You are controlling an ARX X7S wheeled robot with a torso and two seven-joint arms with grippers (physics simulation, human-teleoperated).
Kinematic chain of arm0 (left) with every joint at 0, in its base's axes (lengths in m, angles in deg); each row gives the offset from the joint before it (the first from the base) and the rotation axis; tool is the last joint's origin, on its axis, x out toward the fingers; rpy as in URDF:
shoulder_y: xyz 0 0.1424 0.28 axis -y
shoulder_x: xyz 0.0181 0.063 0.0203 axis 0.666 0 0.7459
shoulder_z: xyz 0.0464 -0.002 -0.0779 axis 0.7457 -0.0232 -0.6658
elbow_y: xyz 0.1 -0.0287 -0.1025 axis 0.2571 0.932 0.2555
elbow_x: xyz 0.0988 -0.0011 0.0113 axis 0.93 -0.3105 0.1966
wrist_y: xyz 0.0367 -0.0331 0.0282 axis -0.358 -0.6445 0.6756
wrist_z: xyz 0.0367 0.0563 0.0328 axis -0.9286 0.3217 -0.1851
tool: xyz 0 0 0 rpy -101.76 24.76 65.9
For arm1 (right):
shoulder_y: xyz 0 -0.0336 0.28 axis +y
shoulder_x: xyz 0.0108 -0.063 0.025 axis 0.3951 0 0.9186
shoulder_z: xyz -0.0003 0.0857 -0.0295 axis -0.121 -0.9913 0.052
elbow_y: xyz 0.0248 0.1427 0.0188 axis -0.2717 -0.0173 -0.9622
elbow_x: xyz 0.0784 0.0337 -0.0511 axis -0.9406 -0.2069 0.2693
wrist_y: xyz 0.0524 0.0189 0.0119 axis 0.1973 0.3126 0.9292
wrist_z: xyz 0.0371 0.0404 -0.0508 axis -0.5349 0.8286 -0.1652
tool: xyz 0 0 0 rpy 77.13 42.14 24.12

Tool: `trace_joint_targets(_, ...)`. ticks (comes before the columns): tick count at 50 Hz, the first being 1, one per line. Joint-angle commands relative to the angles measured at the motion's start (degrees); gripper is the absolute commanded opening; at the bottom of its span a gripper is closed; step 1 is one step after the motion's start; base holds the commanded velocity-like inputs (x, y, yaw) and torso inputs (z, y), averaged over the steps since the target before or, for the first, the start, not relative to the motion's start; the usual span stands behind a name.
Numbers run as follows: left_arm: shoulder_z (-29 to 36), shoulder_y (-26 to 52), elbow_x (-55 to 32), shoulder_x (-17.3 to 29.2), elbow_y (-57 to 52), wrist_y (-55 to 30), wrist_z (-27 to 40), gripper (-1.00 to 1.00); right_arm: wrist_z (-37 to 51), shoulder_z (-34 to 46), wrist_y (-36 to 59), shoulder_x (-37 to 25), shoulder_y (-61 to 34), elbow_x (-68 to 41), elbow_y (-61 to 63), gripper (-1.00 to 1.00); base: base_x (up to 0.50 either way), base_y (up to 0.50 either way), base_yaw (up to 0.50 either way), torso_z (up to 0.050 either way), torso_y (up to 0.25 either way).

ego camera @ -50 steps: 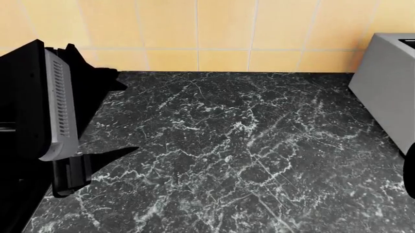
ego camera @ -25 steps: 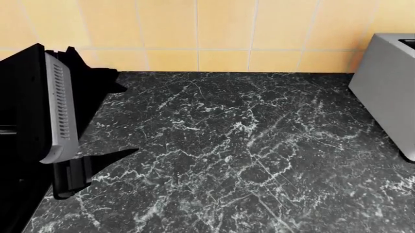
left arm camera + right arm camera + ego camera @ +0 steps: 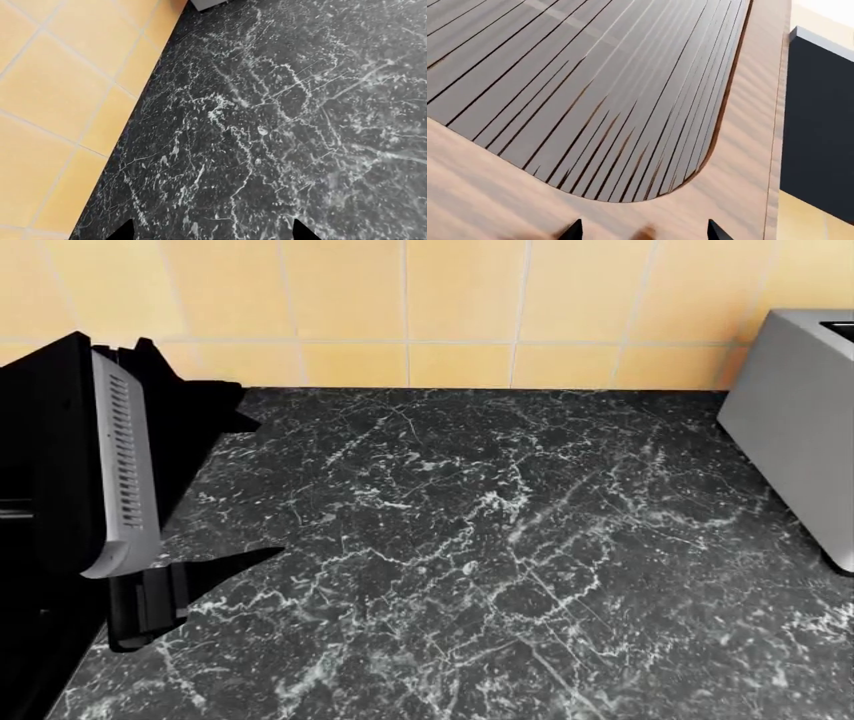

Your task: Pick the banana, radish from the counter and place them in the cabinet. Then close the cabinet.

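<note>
Left gripper [image 3: 209, 235] open above bare counter [image 3: 280, 125] | right gripper [image 3: 642, 231] open facing slatted cabinet door [image 3: 560, 90], we judge for closing | banana, radish not visible

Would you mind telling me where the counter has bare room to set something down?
The counter is bare across its whole middle, from the yellow tiled wall at the back to the front edge. The left side is crowded by the left arm; the grey appliance takes the right end.
</note>
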Motion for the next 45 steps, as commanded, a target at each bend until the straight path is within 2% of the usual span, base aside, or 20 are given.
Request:
trace_joint_targets(1, 0.1, -0.1, -0.22, 0.33, 0.19, 0.4, 0.2, 1.0, -5.74, 7.58, 1.85, 0.87, 3.83, -16.12, -19.48, 1.0, 0.01, 0.0, 0.0, 0.0, 0.0)
trace_joint_targets(12, 0.27, -0.17, -0.42, 0.52, 0.41, 0.81, 0.43, 1.0, -8.69, 5.12, -1.12, 0.63, 3.85, -17.31, -22.92, 1.0, 0.0, 0.0, 0.0, 0.0, -0.009)
trace_joint_targets(21, 0.32, -0.64, -0.64, 0.63, 0.35, 1.08, 0.79, 1.0, -13.66, 9.13, -1.12, 1.13, 4.33, -17.15, -23.45, 1.0, 0.0, 0.0, 0.0, 0.0, -0.009)
trace_joint_targets(31, 0.39, -1.29, -0.79, 0.85, 0.56, 1.72, 1.14, 1.0, -15.8, 9.95, -2.15, 1.36, 4.75, -16.95, -25.62, 1.0, 0.01, 0.0, 0.0, 0.0, -0.011)
trace_joint_targets(45, 0.36, -1.43, -1.25, 1.09, 0.45, 1.71, 1.52, 1.0, -13.83, 4.43, -2.39, 2.26, 6.12, -20.51, -30.37, 1.0, 0.0, 0.0, 0.0, 0.0, -0.01)
